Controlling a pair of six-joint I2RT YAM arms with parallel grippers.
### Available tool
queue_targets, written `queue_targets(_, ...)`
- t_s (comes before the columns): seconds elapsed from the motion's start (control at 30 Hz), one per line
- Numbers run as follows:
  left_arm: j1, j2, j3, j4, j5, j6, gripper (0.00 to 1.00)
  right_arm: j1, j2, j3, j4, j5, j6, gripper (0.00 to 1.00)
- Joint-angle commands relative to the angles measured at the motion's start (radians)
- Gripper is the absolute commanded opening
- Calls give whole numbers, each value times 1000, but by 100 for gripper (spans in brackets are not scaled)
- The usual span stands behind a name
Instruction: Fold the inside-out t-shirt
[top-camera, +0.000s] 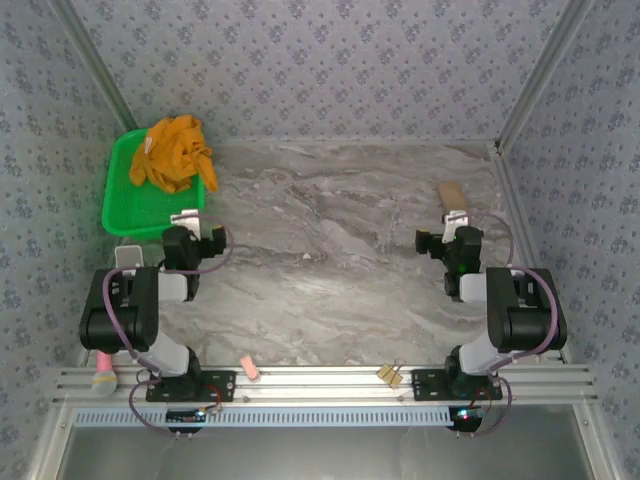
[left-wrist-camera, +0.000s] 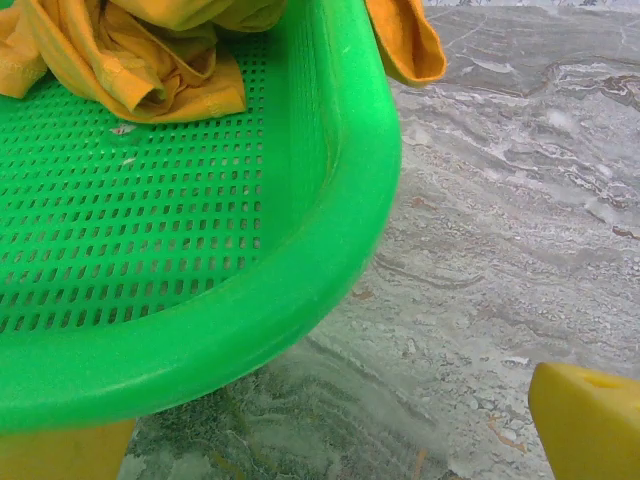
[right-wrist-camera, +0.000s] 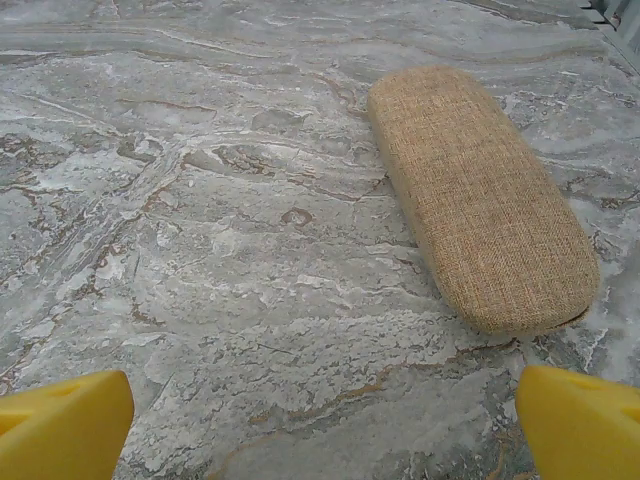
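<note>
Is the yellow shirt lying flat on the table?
No, the shirt sits crumpled in the green basket, one bit hanging over its rim.

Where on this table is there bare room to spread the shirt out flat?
The wide marble middle of the table, between the green basket on the left and the tan case on the right, is bare. Crowded: the far-left corner, where the t-shirt heaps in the basket.

- The left arm (top-camera: 125, 310) and the right arm (top-camera: 520, 310) look the same: thick black joint housings with pale grey links between them.
- A thin purple cable (top-camera: 230, 250) loops along each arm.
- The fingers (right-wrist-camera: 65, 425) are bright yellow, with blunt ends.
- Each base (top-camera: 190, 385) is a black plate.
</note>
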Motion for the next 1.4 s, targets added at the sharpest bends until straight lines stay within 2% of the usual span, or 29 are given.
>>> queue_targets(0.0,-4,-4,16,6,9,-2,100,-6,-10,16,5,-9,3,100)
queue_targets(0.93,-4,-8,13,10,30,10,100,-5,-12,14,8,-6,5,100)
queue_targets(1.0,-37,-47,2,-5,41,58,100,-3,-51,21,-31,62,32,100)
queue_targets(1.07,-59,-133,-59,46,-10,57,100,14,-180,31,-153,229,78,100)
queue_targets(1.17,-116,-368,15,-334,-45,83,100,-7,-360,117,-448,320,243,100)
queue_targets(1.2,-139,-420,76,-476,-84,59,100,-17,-413,148,-565,365,347,100)
queue_targets(1.27,-178,-498,220,-751,-214,-103,100,-28,-481,219,-837,453,665,100)
queue_targets(1.3,-181,-526,304,-875,-260,-213,100,-42,-502,236,-874,430,751,100)
queue_targets(1.33,-179,-540,362,-934,-272,-292,100,-43,-510,241,-873,383,755,98)
queue_targets(1.37,-173,-540,405,-942,-239,-296,100,-26,-510,246,-875,374,760,97)
